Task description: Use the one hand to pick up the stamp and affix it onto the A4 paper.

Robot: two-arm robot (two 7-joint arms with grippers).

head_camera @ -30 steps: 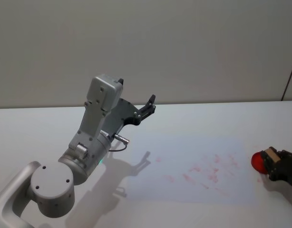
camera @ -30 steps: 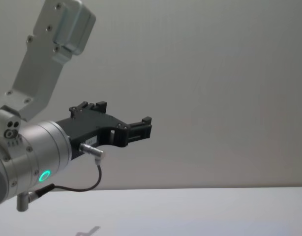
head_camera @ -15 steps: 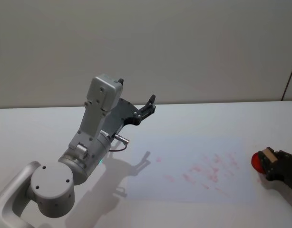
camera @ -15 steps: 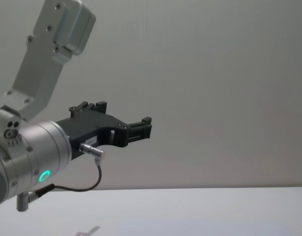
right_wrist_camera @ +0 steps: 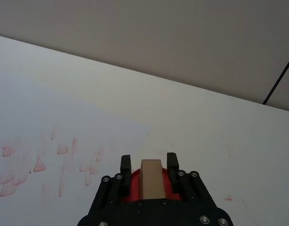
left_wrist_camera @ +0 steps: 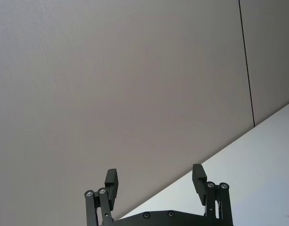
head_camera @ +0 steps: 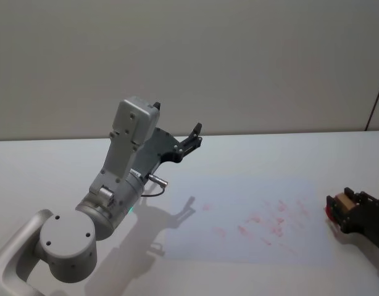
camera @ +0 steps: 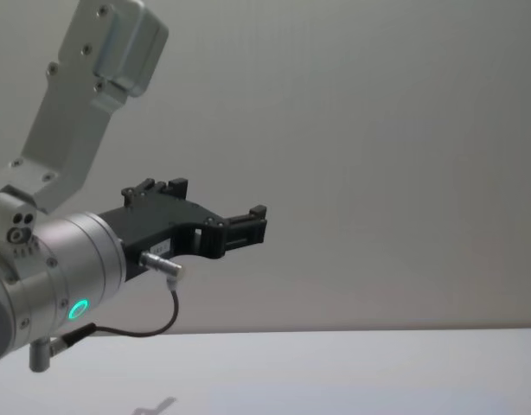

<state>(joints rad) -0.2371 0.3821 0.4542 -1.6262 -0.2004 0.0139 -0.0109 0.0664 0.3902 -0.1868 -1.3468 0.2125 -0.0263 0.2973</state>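
Right pincer (head_camera: pixel 345 206): at the right edge of the head view, low over the white surface (head_camera: pixel 251 157), just off the right edge of the paper (head_camera: pixel 239 216). In the right wrist view its 2 short black fingers (right_wrist_camera: pixel 125 165) stand on either side of the stamp (right_wrist_camera: pixel 151 178), a light wood-coloured block, and are opening, slightly apart from its sides. The stamp sits between them, directly over a red ink pad (right_wrist_camera: pixel 135 186) that shows beneath and around the block. Whether the stamp face touches the pad cannot be told.

Left pincer (left_wrist_camera: pixel 155 181): raised well above the surface on the left side of the head view, pointing toward the back wall, fingers spread wide with nothing between them. It is parked and takes no part.

Paper: flat on the surface, centre-right, already bearing many faint red marks (head_camera: pixel 263 219) across its right half.

Step in hand, as judged: the stamp is at the ink pad, being let go there.

Next move calls for: opening the fingers further and drawing the empty hand away, leaving the stamp at the pad.
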